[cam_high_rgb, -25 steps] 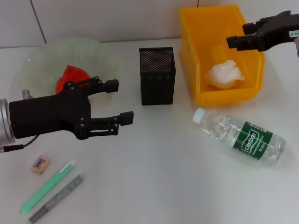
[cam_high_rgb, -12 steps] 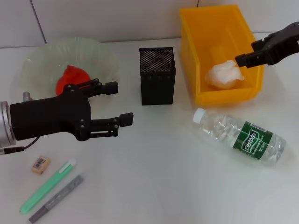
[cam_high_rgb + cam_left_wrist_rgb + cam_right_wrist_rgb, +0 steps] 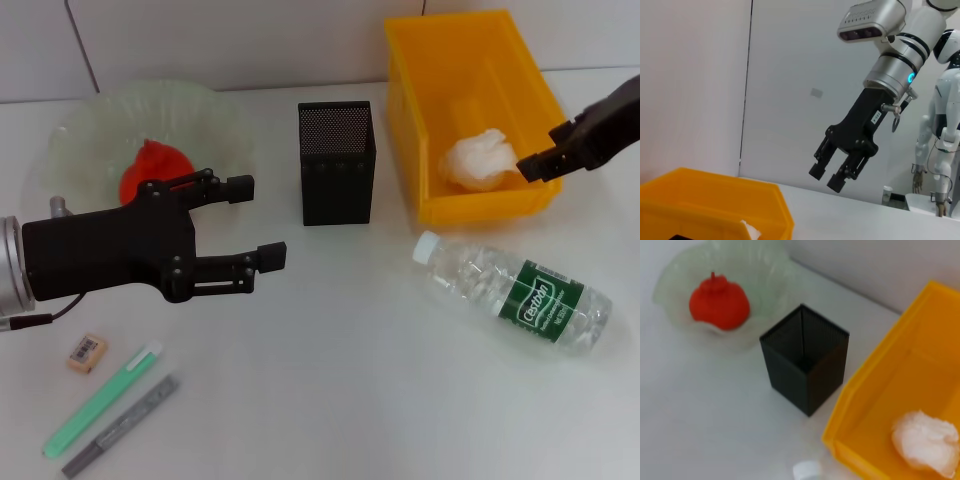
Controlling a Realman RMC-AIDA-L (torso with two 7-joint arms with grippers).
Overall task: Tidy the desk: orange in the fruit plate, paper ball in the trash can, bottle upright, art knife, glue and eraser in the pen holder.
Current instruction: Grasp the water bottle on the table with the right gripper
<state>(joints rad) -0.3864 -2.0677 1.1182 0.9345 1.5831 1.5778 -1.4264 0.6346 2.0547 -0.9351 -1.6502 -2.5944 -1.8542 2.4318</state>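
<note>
Moved: right gripper has come down and back from above the bin to its near right rim; nothing else has shifted.
Right hand: we see its fingers a little apart with nothing between them.
Left hand: left gripper hangs wide open and empty in front of the plate.
Done, we judge: orange sits in the plate, paper ball lies in the bin.
Bottle: bottle lies on its side just in front of the bin, cap toward the holder. We expect it to be light, smooth, prone to roll and dent; we would grip across the labelled middle.
Small items: eraser, green glue and grey knife lie flat near the left front, thin and hard to pinch.
In the way: the bin wall is close behind the bottle.
</note>
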